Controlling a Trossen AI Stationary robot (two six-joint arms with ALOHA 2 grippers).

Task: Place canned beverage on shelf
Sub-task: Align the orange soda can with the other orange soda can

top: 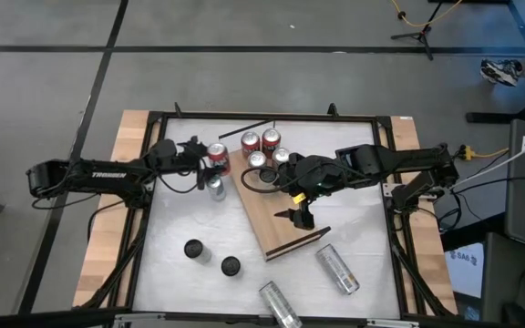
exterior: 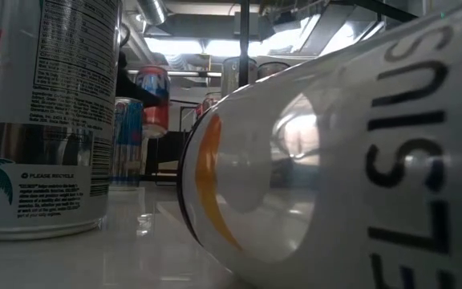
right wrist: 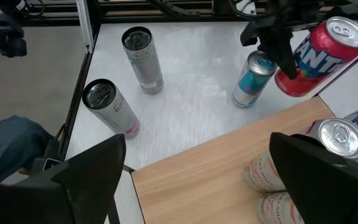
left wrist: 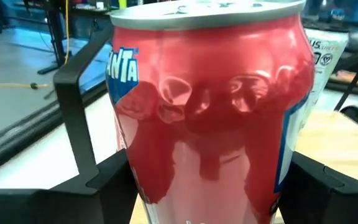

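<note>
High view: left claw [top: 210,160] clamped on red can [top: 217,155], held at corner of light-brown wooden shelf [top: 276,214], just above a blue-and-silver can [top: 216,189] standing on white table [top: 180,219]. Five red or white cans [top: 264,148] clustered upright on shelf's far end. Right claw [top: 302,217] spread wide over shelf's middle, holding nothing. Two dark-topped cans [top: 211,257] upright near front; two silver cans [top: 308,285] lying flat beyond shelf's near end. Low view: lying white can [exterior: 351,160] fills frame, lettering "ELSIUS" legible; can at left [exterior: 42,112] marked "PLEASE RECYCLE" with palm emblem. Left wrist view: glossy dented red aluminium, letters "NTA" legible, pinched between dark fingers [left wrist: 104,180]. Right wrist view: "ANTA" partly legible on held can; shelf grain smooth, pale.
</note>
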